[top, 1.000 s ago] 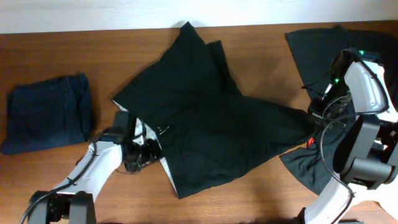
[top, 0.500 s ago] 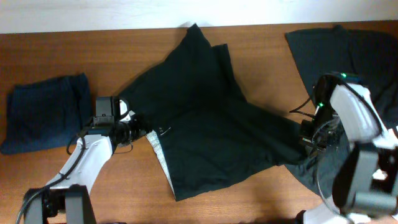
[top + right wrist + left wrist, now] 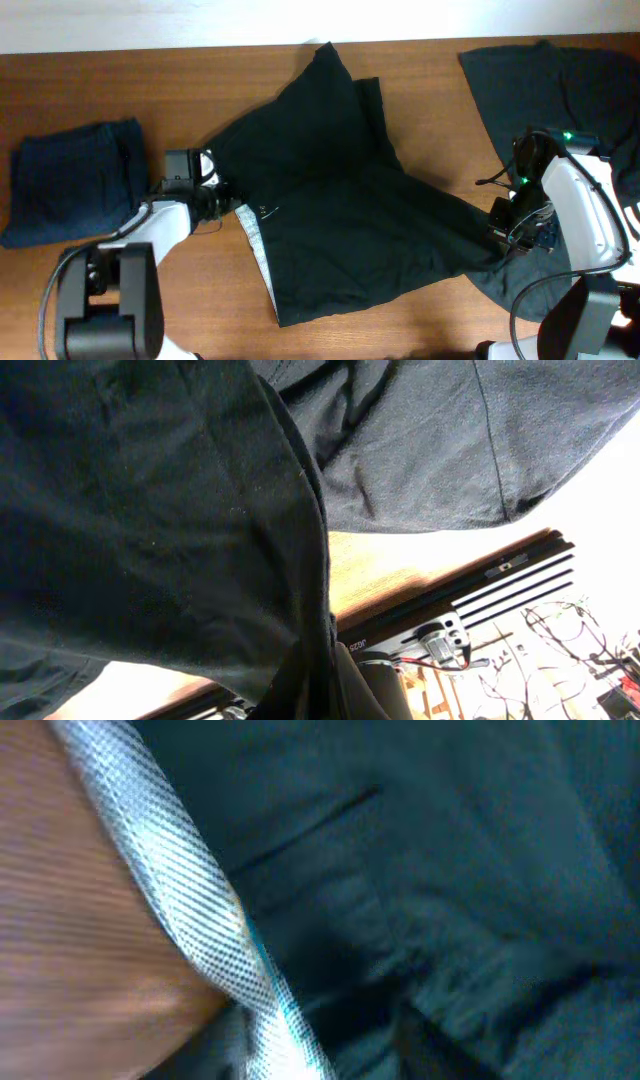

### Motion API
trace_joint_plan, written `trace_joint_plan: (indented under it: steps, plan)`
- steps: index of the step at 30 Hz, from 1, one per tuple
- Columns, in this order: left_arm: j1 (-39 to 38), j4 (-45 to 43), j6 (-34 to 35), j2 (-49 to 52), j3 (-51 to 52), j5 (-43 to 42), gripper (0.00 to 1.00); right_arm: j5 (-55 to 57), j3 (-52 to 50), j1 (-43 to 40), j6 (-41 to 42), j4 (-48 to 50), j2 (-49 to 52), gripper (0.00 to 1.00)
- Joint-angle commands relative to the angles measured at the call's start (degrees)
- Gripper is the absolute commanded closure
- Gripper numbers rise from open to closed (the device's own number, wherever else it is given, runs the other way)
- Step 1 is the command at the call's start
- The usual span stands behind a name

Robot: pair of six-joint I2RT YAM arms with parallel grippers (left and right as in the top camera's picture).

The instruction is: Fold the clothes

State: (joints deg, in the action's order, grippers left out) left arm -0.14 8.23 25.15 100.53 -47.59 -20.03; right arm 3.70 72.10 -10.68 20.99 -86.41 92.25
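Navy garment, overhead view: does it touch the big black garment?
No, a strip of bare table lies between the navy garment and the black garment.

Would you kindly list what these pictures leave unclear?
Left gripper: overhead, its tip is under the black garment; left wrist view is blurred, only cloth and table.
Right gripper: overhead, buried in cloth; right wrist view is filled with cloth.
Dark pile: cut off by overhead's right edge.

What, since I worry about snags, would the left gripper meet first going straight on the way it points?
The large black garment, at its pale lining edge, lying right in front of the left gripper; the gap is unclear.
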Motion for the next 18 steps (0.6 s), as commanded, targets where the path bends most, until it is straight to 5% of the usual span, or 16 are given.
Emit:
trace_joint_plan:
  steps: [1,2,12,13,14,16,18]
  plan:
    - [-2.08,-4.94,-0.13,4.44,0.61,-2.91,0.87,1.75,-0.33,0.17,0.96,0.48,-1.22,0.94]
    - [-1.99,-7.13,-0.15,4.5,0.57,-2.43,1.0,1.73,-0.33,0.15,0.94,0.74,-1.22,0.94]
    - [4.66,5.11,-2.58,4.52,-24.35,-0.57,1.0,-4.2,-0.33,3.34,0.33,1.86,-1.11,0.94]
    - [4.33,7.28,-3.21,4.63,-24.35,-0.5,0.51,-4.59,-0.33,4.87,0.35,2.08,-1.11,0.77]
    - [4.15,9.05,-3.85,4.87,-24.35,-0.52,0.26,-4.55,-0.33,6.01,0.35,2.32,-1.11,0.54]
    - [4.04,15.74,-4.28,5.44,-24.35,-0.52,0.21,-4.52,-0.33,8.13,0.33,2.89,-1.11,0.38]
    - [4.04,20.33,-4.28,5.55,-24.35,-0.5,0.21,-4.55,-0.33,8.81,0.33,3.1,-1.11,0.38]
